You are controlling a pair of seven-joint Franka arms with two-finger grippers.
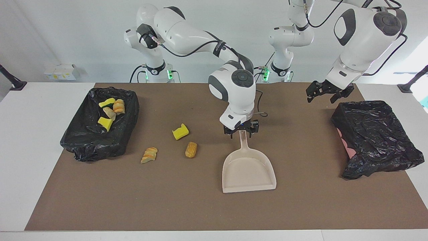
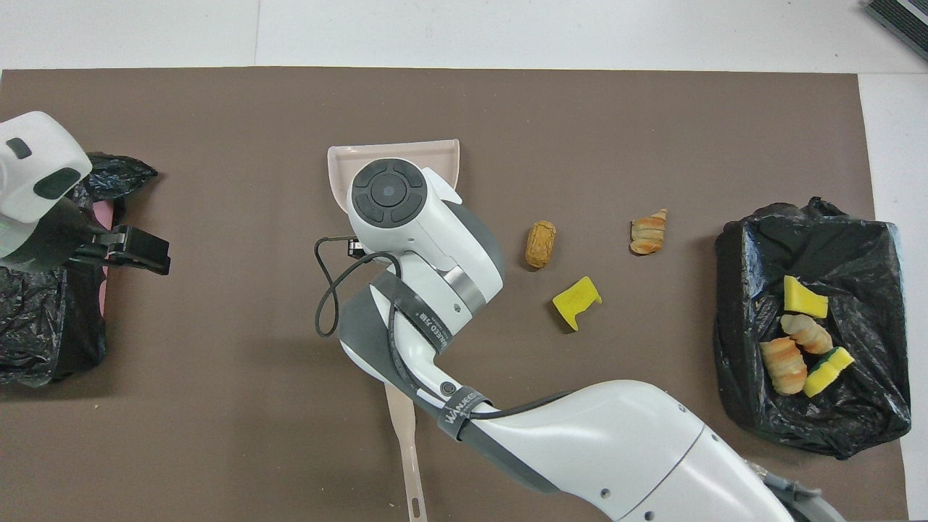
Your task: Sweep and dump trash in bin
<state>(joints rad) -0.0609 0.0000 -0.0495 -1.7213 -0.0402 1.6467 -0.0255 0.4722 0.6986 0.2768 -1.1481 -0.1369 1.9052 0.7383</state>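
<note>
The beige dustpan [image 1: 249,170] lies flat on the brown mat mid-table, its mouth pointing away from the robots. My right gripper [image 1: 241,131] is low and opening above its handle. In the overhead view the right arm hides this gripper, and only the pan's rim [image 2: 341,156] and handle end [image 2: 404,442] show. Three trash pieces lie on the mat between pan and bin: a yellow sponge chunk [image 1: 180,131] [image 2: 576,302], a tan bread piece [image 1: 191,149] [image 2: 541,243] and a striped piece [image 1: 149,155] [image 2: 648,232]. The black-bagged bin [image 1: 83,140] [image 2: 739,348] holds several more pieces [image 1: 110,112].
My left gripper [image 1: 326,92] [image 2: 141,250] waits in the air, open and empty, over the mat beside a second black bag [image 1: 374,134] [image 2: 36,341] at the left arm's end. That bag covers something pink. White table borders the mat.
</note>
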